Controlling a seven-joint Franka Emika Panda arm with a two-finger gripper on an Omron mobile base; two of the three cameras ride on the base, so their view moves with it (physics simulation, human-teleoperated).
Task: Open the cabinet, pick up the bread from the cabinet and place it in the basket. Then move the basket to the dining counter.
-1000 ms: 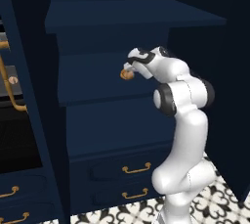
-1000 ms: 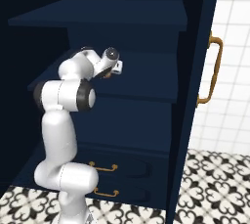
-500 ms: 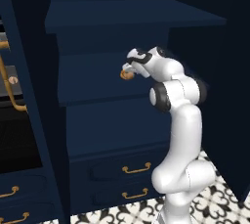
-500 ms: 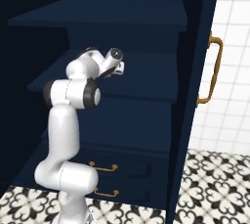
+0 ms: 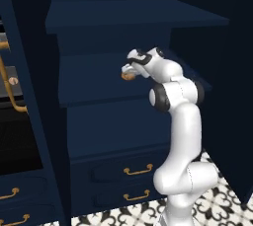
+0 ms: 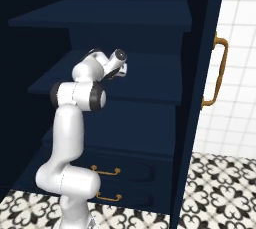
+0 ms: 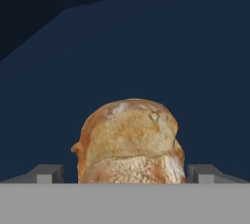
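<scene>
In the hand view the fingers (image 7: 48, 173) stand spread wide at the bottom edge, one tip at lower left and one at lower right. The bread (image 7: 129, 143) sits between them at lower centre on the navy shelf (image 7: 146, 47); contact cannot be told. In the left base view the roll (image 5: 128, 76) lies mid-frame inside the open cabinet (image 5: 133, 15).

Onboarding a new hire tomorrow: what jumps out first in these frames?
The golden-brown bread dominates the hand view, sitting on a navy shelf between the open gripper's fingertips. From the base views, the white arm reaches into the open navy cabinet, hand at the roll on the middle shelf. A long brass handle stands out on the open right door.
</scene>
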